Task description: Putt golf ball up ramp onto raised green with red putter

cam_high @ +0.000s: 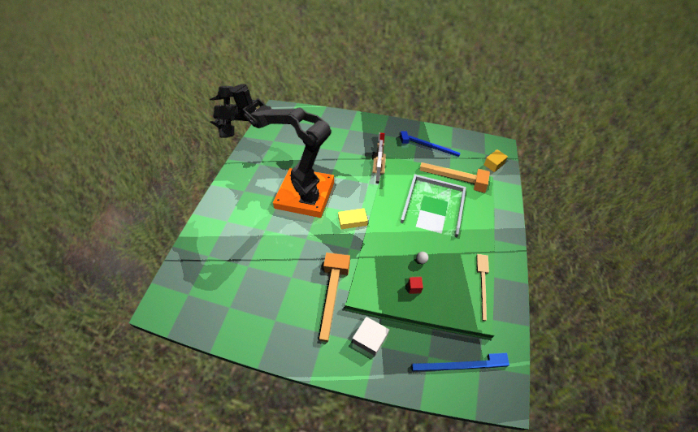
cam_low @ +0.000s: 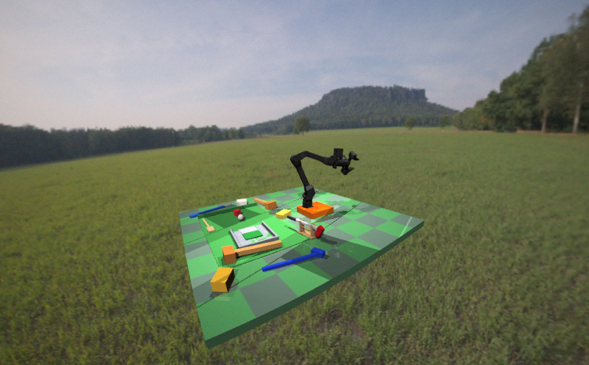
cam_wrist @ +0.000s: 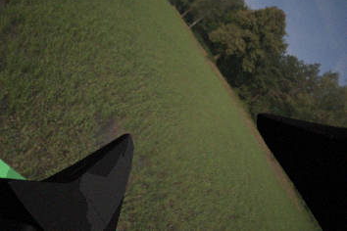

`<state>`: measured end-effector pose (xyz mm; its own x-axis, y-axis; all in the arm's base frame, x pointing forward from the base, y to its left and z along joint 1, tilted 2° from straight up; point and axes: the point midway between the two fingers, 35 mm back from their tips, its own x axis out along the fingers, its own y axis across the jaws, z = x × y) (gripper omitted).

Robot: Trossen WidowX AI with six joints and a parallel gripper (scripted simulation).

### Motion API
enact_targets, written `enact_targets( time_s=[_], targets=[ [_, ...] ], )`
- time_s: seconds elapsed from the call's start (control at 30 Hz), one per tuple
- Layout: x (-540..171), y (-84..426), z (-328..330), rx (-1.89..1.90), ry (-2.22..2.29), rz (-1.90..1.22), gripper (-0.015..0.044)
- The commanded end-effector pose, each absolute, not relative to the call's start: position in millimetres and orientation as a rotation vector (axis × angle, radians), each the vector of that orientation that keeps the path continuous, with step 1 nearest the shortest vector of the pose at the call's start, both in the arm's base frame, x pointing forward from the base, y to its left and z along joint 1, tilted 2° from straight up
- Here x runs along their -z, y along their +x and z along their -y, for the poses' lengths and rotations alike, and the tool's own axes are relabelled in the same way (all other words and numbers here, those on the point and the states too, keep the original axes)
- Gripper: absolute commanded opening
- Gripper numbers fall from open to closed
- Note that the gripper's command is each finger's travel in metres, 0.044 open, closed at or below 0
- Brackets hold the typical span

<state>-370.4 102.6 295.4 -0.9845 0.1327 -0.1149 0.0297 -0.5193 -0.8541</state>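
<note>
The red putter [cam_high: 380, 153] [cam_low: 319, 231] rests on a small wooden stand [cam_low: 306, 230], its red head towards the mat's far edge in the top view. The white golf ball [cam_high: 422, 257] [cam_low: 240, 217] lies in front of the open side of a grey three-sided rail [cam_high: 461, 212] [cam_low: 270, 228]. Inside the rail are a white surface [cam_high: 430, 221], apparently the ramp, and the dark green square [cam_high: 434, 205] [cam_low: 252, 234]. My gripper [cam_high: 212, 110] [cam_low: 354, 164] [cam_wrist: 195, 131] is open and empty, high up and pointing away from the putter and ball.
A red cube [cam_high: 415, 284] [cam_low: 236, 211] sits near the ball. A yellow block [cam_high: 353, 218] is by my orange base [cam_high: 297, 206]. Orange mallets [cam_high: 336, 263] [cam_high: 481, 180], blue clubs [cam_high: 448, 365] [cam_high: 432, 144], a tan club [cam_high: 483, 289], a white block [cam_high: 370, 334] and a golden block [cam_high: 496, 159] lie around.
</note>
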Motion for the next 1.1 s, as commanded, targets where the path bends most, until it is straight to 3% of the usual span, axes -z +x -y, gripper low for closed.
enact_targets(
  time_s=[0.0, 0.17, 0.57, 0.83, 1.07],
  targets=[
    [-295.0, -370.0, -103.9, -2.674, -0.261, 1.506, 0.0426],
    [-282.1, -355.0, -149.6, -2.632, -0.421, 1.393, 0.0440],
    [-236.4, -262.3, -279.4, -2.424, -0.842, 0.998, 0.0440],
    [-198.2, -146.1, -348.1, -2.206, -1.115, 0.621, 0.0440],
    [-165.7, -26.3, -363.0, -2.003, -1.265, 0.251, 0.0440]
  ],
)
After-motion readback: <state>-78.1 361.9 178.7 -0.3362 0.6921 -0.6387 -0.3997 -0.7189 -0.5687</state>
